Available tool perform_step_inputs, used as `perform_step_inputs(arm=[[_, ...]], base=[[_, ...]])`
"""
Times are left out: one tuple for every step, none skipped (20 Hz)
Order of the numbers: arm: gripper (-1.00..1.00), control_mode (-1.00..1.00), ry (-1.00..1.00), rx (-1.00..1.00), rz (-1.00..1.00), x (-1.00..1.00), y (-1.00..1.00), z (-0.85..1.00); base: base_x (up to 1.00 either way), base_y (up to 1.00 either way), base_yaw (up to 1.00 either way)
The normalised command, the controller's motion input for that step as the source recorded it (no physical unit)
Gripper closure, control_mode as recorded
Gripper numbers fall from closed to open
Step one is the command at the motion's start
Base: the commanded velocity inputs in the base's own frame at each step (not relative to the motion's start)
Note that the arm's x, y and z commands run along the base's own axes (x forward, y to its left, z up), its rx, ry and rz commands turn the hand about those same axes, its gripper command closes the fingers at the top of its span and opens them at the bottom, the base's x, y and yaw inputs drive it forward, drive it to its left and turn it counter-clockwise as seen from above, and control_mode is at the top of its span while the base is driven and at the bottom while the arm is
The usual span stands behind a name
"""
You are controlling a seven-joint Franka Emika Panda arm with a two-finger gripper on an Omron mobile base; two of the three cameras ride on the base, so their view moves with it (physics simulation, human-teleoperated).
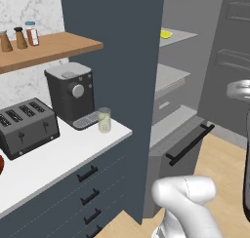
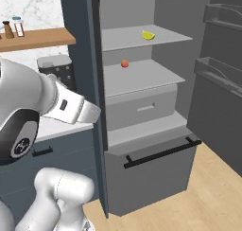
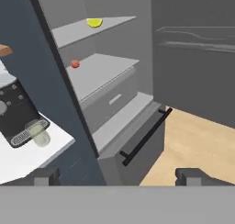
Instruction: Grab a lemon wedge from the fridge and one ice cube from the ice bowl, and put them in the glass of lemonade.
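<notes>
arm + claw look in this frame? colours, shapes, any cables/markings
White arm of rounded, glossy segments; a dark joint cap with a light ring and bolt marks; a small dark slot on the white wrist link. No loose cables visible. The claw shows as two small, blocky dark-grey fingertips in the hand view.

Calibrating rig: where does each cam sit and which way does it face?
Left base view: behind the arm, on its left, facing counter, glass, fridge.
Right base view: behind the arm, on its right, facing the fridge shelves, lemon wedge.
Hand view: on the hand, facing the fridge; open gripper at bottom.
All share wedge and fridge.
</notes>
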Motion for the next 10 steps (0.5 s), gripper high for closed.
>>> perform_step_inputs(arm=[[-1.0,-1.0,-0.28,0.15,0.33,0.3,-1.0,0.01],[-1.0,-1.0,-0.25,0.15,0.33,0.47,-1.0,0.11],[-1.0,-1.0,-0.21,0.16,0.32,0.54,-1.0,0.19],[-1.0,-1.0,-0.18,0.16,0.34,0.53,-1.0,0.21],[-1.0,-1.0,-0.17,0.15,0.34,0.54,-1.0,0.23],[-1.0,-1.0,-0.16,0.14,0.33,0.49,-1.0,0.24],[-1.0,-1.0,-0.17,0.06,0.28,0.05,-0.62,0.12],[-1.0,-1.0,-0.13,0.0,0.13,-0.11,-0.03,0.12],[-1.0,-1.0,-0.07,-0.07,0.0,-0.11,0.53,0.04],[-1.0,-1.0,-0.03,-0.18,0.0,-0.28,0.99,0.04]], base=[[0.0,0.0,0.0],[0.0,0.0,0.0],[0.0,0.0,0.0],[0.0,0.0,0.0],[0.0,0.0,0.0],[0.0,0.0,0.0],[0.0,0.0,0.0],[0.0,0.0,0.0],[0.0,0.0,0.0],[0.0,0.0,0.0]])
